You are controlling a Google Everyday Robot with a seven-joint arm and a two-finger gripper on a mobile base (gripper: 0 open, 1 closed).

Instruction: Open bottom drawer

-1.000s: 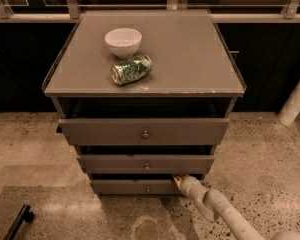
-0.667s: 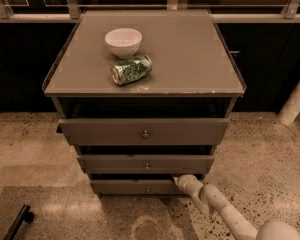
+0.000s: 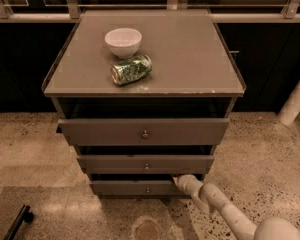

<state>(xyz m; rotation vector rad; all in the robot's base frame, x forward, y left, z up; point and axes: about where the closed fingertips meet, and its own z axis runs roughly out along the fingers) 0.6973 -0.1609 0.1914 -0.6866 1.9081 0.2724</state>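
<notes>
The bottom drawer (image 3: 125,188) is the slimmest of three grey-brown fronts, lowest on the cabinet, with a small round knob (image 3: 147,189) at centre. It stands slightly out, with a dark gap above it. My gripper (image 3: 179,180) is at the top right end of this drawer front, at the gap under the middle drawer (image 3: 145,164). My pale arm (image 3: 225,211) runs from it to the lower right. The top drawer (image 3: 144,131) is the widest and also stands out a little.
On the cabinet top (image 3: 190,59) stand a white bowl (image 3: 123,42) and a green can (image 3: 132,69) lying on its side. A dark object (image 3: 17,223) lies on the speckled floor at lower left. A white post (image 3: 296,104) stands at right.
My arm has swung so its elbow shows larger at the lower right corner. The gripper stays at the bottom drawer's top right end. The drawers look unmoved.
</notes>
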